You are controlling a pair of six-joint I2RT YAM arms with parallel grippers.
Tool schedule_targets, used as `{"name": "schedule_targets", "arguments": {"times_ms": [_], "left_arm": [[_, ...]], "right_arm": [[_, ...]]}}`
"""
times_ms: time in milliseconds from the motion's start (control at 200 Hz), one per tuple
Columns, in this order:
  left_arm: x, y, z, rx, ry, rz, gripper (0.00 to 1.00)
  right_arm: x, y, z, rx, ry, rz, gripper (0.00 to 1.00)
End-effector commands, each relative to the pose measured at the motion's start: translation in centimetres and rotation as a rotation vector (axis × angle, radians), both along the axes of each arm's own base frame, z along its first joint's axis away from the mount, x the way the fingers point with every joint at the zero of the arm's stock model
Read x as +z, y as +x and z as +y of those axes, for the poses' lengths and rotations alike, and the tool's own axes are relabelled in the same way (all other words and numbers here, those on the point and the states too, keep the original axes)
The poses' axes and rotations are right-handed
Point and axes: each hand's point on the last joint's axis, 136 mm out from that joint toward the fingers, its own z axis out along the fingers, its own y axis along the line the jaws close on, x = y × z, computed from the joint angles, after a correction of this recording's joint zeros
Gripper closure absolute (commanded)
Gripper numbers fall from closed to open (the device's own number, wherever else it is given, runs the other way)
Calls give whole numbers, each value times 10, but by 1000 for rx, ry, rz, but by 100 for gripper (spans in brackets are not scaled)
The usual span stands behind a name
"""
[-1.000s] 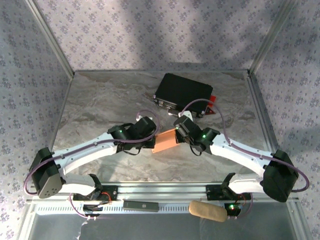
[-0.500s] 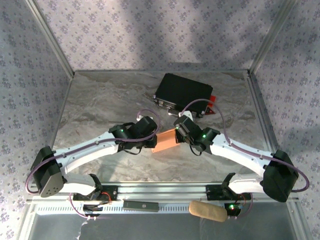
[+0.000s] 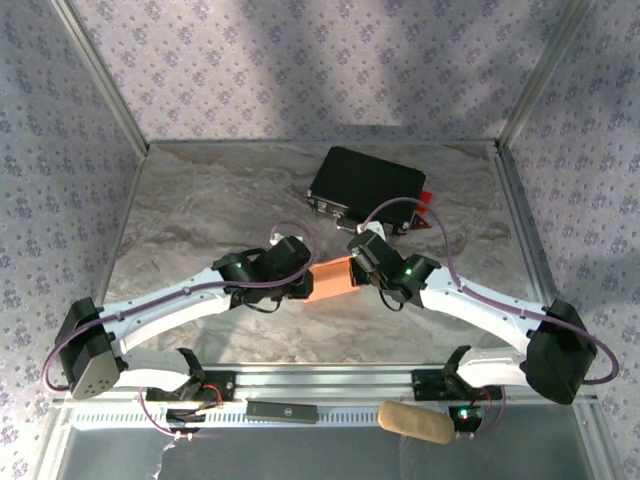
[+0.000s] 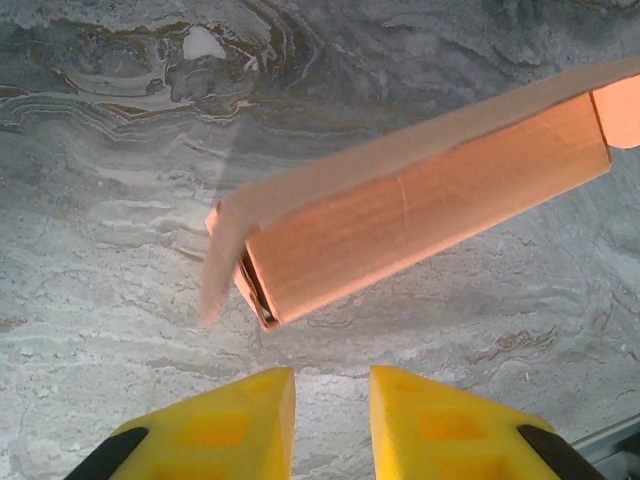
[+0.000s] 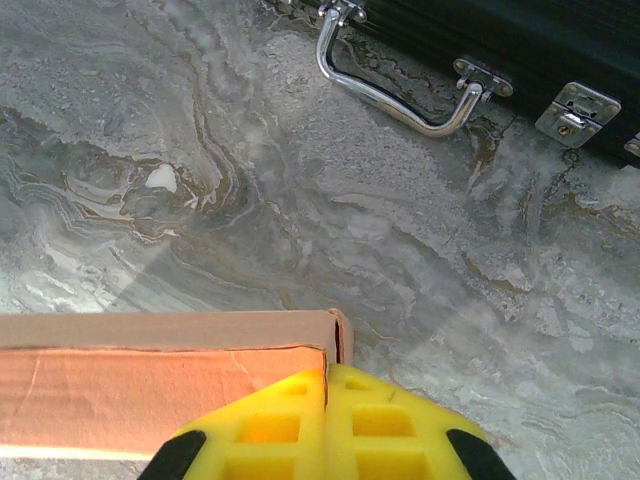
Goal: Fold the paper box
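Two arms meet mid-frame in your top view, the paper box (image 3: 332,281) between the left gripper (image 3: 303,287) and the right gripper (image 3: 356,268). Your left wrist view has the box (image 4: 420,210) slanting across the upper right, clear of the slightly parted, empty yellow fingers (image 4: 225,425). Your right wrist view puts the box (image 5: 150,385) at lower left, with the closed right gripper (image 5: 327,400) pinching its end.

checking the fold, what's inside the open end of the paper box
The open end of the paper box shows a thin dark slit beside a loose flap. Deeper in is covered by its walls.
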Motion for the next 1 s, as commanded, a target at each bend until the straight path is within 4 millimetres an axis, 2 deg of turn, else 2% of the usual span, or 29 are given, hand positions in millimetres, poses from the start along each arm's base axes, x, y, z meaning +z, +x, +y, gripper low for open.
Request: {"name": "schedule_targets", "arguments": {"times_ms": [0,125,185,310,410,620,829,994], "left_arm": [[-2,-2,9,24,20,-10,74],[-1,1,9,18,41,-23,73],[9,5,14,28,59,-53,73],[26,12,39,48,133,-117,65],[14,18,43,22,104,-45,62],[14,24,17,-67,52,-14,62],[14,29,3,-81,48,6,65],[1,27,1,-74,68,41,68]], "right_arm": [[3,0,-1,-18,9,13,100],[2,0,-1,-17,8,15,100],[2,0,-1,-17,7,15,100],[2,-1,-1,-17,9,15,100],[1,-1,-1,-18,8,16,100],[0,0,-1,-20,8,17,100],[2,0,-1,-18,2,16,100],[2,0,-1,-18,5,16,100]]}}
